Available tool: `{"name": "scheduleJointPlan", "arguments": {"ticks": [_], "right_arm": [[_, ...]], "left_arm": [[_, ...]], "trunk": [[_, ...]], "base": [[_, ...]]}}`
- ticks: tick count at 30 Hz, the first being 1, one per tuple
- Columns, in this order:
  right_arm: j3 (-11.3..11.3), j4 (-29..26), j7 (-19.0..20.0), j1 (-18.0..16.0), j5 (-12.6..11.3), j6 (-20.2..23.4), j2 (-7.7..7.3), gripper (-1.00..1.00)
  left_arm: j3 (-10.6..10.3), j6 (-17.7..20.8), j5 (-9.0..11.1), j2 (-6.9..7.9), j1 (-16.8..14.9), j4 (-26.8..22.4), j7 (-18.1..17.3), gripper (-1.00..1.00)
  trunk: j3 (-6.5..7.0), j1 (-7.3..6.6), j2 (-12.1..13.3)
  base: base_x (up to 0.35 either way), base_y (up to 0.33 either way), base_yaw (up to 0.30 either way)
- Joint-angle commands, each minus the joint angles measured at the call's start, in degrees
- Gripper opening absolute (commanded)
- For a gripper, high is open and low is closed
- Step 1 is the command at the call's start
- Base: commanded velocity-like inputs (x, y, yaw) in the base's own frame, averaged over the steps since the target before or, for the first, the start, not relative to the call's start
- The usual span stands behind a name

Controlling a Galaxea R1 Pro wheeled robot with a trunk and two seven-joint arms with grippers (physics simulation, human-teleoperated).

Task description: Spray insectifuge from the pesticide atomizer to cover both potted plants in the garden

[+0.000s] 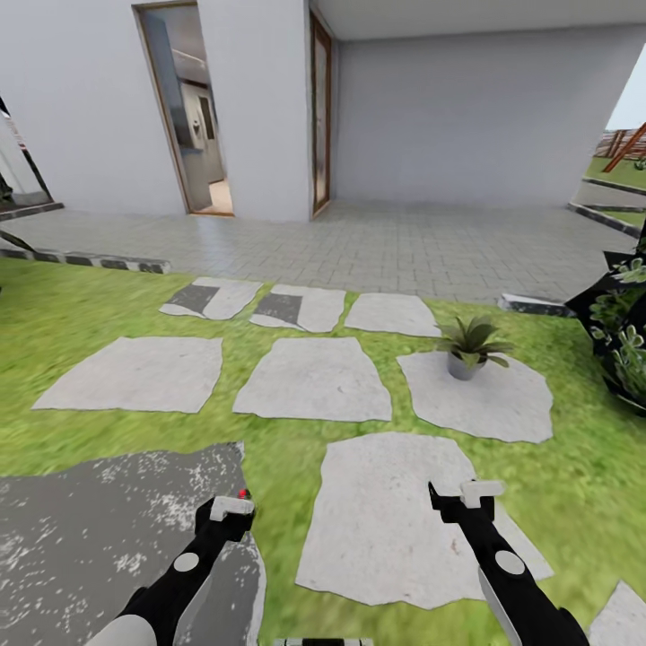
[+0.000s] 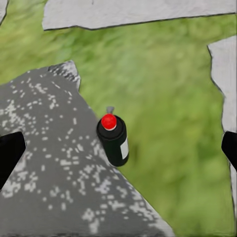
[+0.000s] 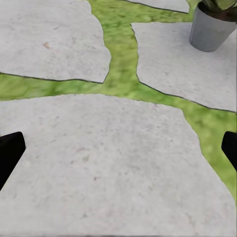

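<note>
The pesticide atomizer [image 2: 113,140], a small dark bottle with a red top, stands upright at the edge of a dark speckled stone [image 2: 44,163] beside the grass. Its red top [image 1: 243,493] peeks out just past my left gripper [image 1: 231,508]. That gripper [image 2: 118,154] hangs open above the bottle, one finger [image 2: 10,157] on each side and well apart from it. My right gripper [image 1: 471,493] is open over a pale stepping stone [image 3: 108,163], holding nothing. One potted plant [image 1: 471,345] in a grey pot [image 3: 210,29] sits on a stone ahead to the right. The second plant is out of view.
Several pale stepping stones [image 1: 314,377] lie in the lawn [image 1: 81,305] ahead. A big black-backed leafy bush [image 1: 624,323] stands at the right edge. Beyond it are a paved terrace [image 1: 377,242], white house walls and an open doorway [image 1: 193,108].
</note>
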Motion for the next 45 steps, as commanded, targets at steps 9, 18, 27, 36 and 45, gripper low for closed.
{"name": "scheduleJointPlan", "arguments": {"ticks": [9,18,27,36,45], "right_arm": [[0.0,0.0,0.0,0.0,0.0,-0.2,0.01,1.00],[0.0,-0.1,0.0,0.0,0.0,-0.2,0.01,1.00],[0.0,-0.1,0.0,0.0,0.0,-0.2,-0.01,1.00],[0.0,-0.1,0.0,0.0,0.0,-0.2,-0.01,1.00],[0.0,-0.1,0.0,0.0,0.0,-0.2,0.01,1.00]], "left_arm": [[0.1,-0.2,-0.5,-0.04,0.0,0.0,0.1,1.00],[0.1,-0.2,-0.5,-0.07,0.0,0.0,0.1,1.00],[0.1,-0.3,-0.5,-0.07,0.0,0.1,0.1,1.00],[0.1,-0.3,-0.5,-0.07,0.0,0.1,0.1,1.00],[0.1,-0.3,-0.5,0.01,0.0,0.1,0.1,1.00]], "trunk": [[-2.60,0.22,-0.1],[-4.84,0.45,-0.3],[-7.62,0.68,-0.4],[-10.44,0.91,-0.5],[-12.59,1.07,-0.6]], "base": [[0.000,0.000,0.122],[0.000,0.000,0.009],[0.000,0.000,0.000],[0.000,0.000,0.000],[0.000,0.000,0.000]]}}
